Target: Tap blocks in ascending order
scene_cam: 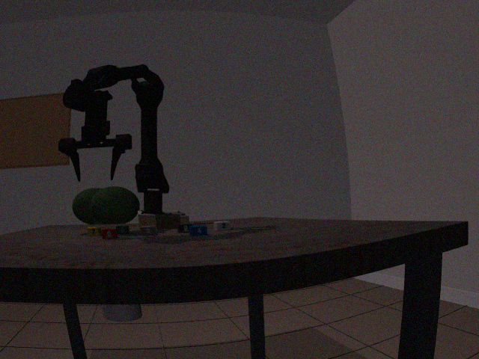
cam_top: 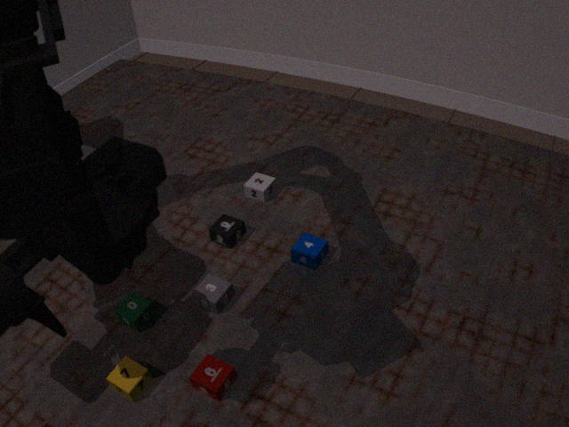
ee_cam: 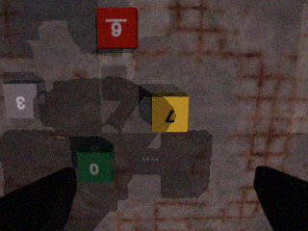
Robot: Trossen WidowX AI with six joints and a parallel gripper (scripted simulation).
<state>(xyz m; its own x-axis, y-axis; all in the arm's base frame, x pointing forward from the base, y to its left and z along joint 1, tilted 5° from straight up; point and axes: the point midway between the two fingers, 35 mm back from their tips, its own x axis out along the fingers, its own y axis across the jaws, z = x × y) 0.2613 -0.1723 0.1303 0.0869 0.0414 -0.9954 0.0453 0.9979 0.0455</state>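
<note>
Jaws [scene_cam: 95,178] wide apart, empty, high above table [scene_cam: 270,247], green 0 block [ee_cam: 95,168] below, nearer one fingertip.

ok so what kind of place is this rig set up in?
Looks like a dim indoor room: a dark table on legs over a tiled floor, plain walls with a white baseboard. The arm's pincer hangs open above numbered blocks.

The arm [scene_cam: 149,127] rises straight up from its base, bends at the elbow and folds back over, so the wrist hangs vertical. The gripper [scene_cam: 94,177] points straight down, high above the desk [scene_cam: 270,247]. Its jaws stand wide apart with nothing between them; both dark fingertips show at the wrist view's lower corners.
</note>
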